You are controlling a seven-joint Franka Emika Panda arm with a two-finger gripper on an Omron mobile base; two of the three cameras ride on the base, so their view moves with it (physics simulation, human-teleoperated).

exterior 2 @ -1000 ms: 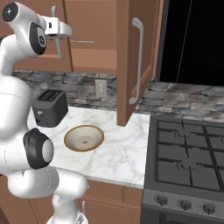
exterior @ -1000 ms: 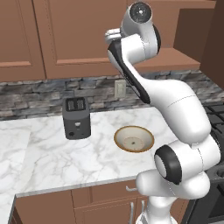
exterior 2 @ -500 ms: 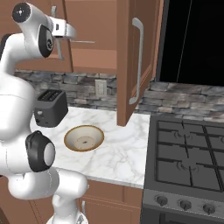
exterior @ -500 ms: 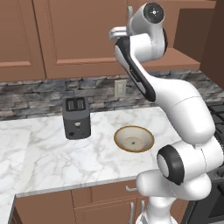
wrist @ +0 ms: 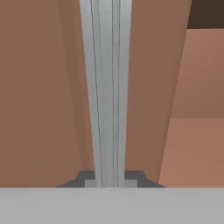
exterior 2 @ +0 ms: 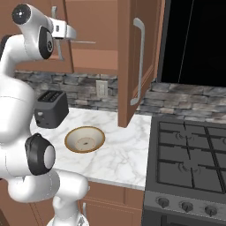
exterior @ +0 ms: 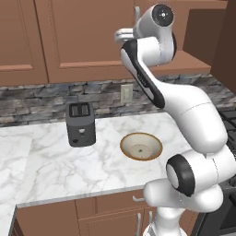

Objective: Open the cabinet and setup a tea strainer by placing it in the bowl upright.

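The white arm reaches up to the large brown wooden wall cabinet (exterior: 87, 41). Its two-finger gripper (wrist: 107, 177) sits at the long vertical silver bar handle (wrist: 106, 87) of the left panelled door. In the hand view the bar runs straight up from between the dark finger tips, and the jaws are clenched on it. In the right base view the hand is at upper left, against the same bar (exterior 2: 56, 37).

The right panelled door (exterior 2: 132, 62) stands swung out towards the camera in the right base view, its own silver bar handle (exterior 2: 139, 62) facing the stove side. Behind it the brown cabinet interior shows. A thin silver rod (exterior 2: 83, 42) lies level inside the opening, emerging from behind the left door's edge; this looks like the long straight handle of the tea strainer, but its mesh cup is hidden, so I cannot tell for sure.

The round shallow beige bowl with brown rim (exterior: 141, 146) rests on the white marble counter (exterior: 55, 170), right of the dark grey two-slot toaster (exterior: 80, 123) and apart from it. The black gas stove (exterior 2: 190, 163) adjoins the counter on the right.
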